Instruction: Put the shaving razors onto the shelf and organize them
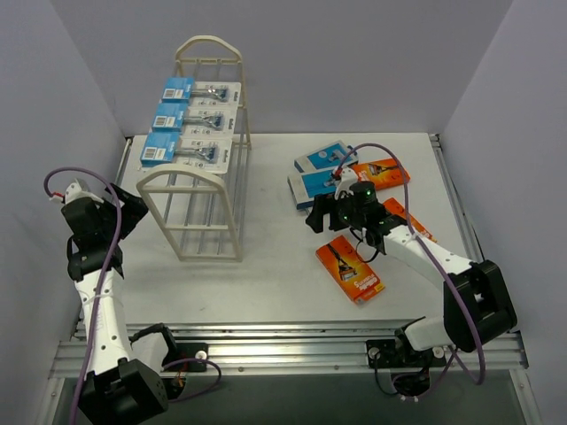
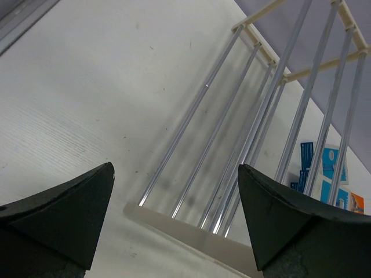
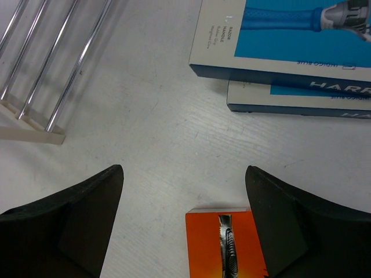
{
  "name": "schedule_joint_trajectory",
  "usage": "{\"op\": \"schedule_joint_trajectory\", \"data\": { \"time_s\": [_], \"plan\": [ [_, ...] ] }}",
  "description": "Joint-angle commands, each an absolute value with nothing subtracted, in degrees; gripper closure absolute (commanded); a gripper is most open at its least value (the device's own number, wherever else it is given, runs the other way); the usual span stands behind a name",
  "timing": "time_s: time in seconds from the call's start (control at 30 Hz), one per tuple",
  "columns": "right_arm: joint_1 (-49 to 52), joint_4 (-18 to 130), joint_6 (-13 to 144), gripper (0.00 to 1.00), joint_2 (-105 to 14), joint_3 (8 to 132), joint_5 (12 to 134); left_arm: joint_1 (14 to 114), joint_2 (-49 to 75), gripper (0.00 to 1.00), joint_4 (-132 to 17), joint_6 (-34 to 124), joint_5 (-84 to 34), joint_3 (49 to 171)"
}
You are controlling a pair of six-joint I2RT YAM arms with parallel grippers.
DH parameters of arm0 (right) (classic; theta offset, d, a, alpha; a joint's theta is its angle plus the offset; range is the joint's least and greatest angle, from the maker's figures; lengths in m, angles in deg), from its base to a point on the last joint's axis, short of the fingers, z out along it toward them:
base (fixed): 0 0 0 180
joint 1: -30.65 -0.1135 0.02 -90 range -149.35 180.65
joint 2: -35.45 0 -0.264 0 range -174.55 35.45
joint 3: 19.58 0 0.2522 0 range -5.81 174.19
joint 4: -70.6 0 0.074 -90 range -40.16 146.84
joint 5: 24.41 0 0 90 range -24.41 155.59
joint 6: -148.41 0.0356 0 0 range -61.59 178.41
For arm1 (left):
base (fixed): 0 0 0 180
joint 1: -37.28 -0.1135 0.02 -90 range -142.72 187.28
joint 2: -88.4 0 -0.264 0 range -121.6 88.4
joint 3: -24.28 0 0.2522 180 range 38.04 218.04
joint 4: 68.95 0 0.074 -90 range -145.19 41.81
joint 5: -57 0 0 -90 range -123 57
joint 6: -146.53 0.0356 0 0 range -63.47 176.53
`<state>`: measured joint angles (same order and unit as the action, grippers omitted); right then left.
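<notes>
Apparent pick-up step. Your right fingers, spread wide and empty, hover above the flat orange razor box between them; descend, close across it. Your left fingers, likewise open, face the cream-white rod shelf ahead.

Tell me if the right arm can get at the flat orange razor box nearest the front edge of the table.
Probably yes. The right pincer is open and close to the flat orange razor box, which lies alone on the bare white table with nothing over it.
</notes>
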<state>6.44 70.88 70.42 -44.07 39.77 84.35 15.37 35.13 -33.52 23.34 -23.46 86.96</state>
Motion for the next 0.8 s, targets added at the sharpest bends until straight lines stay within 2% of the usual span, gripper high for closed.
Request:
{"op": "schedule_joint_trajectory", "data": {
  "time_s": [0.0,0.2,0.47,0.77],
  "plan": [
    [7.9,71.7,71.9,0.18,-43.5,43.4,81.3,14.5,34.3,0.04,-39.0,21.9,-17.0,85.5],
    [11.6,69.1,75.1,0.18,-43.8,45.0,77.1,12.1,30.6,0.04,-42.0,20.5,-12.4,84.1],
    [18.6,62.4,76.2,0.18,-44.4,44.6,81.8,8.5,29.7,0.04,-43.8,18.9,-8.7,82.8],
    [17.5,63.1,85.3,0.20,-41.5,33.2,81.0,8.5,28.6,0.04,-46.0,17.1,-5.3,81.7]
  ]
}}
